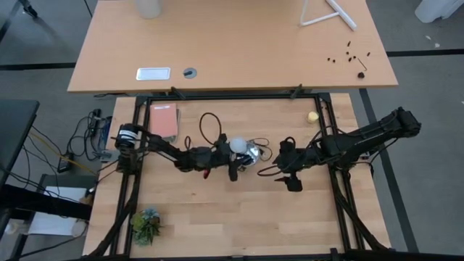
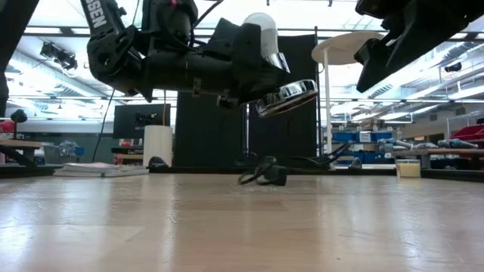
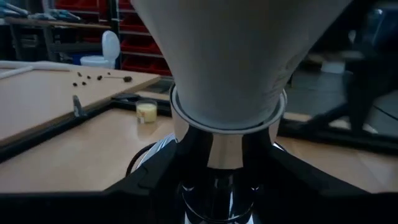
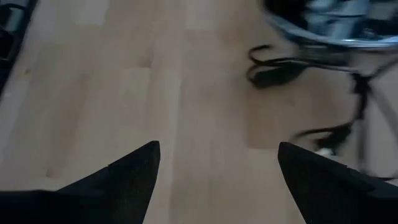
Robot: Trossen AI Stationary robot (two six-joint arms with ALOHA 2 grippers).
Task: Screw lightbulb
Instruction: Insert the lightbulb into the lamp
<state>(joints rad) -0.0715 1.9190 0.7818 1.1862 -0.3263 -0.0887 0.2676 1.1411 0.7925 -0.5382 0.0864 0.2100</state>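
1. The left gripper sits over the middle of the wooden table, well above its surface, and it is clamped on the silver socket – the left wrist view shows its dark fingers hugging the shiny neck on both sides.
2. The lightbulb stands in that socket, its white globe rising above the tilted silver disc in the low view. Up close, the bulb narrows down into the socket's ring.
3. The right gripper hangs just beside the socket, apart from it, with nothing between its fingers. They are spread wide over bare wood in the right wrist view.
4. A black cord lies looped on the table below the socket.
5. Elsewhere: a small yellow candle in a glass near the table's far edge, a red book at the far left, and a little green plant at the near left corner.
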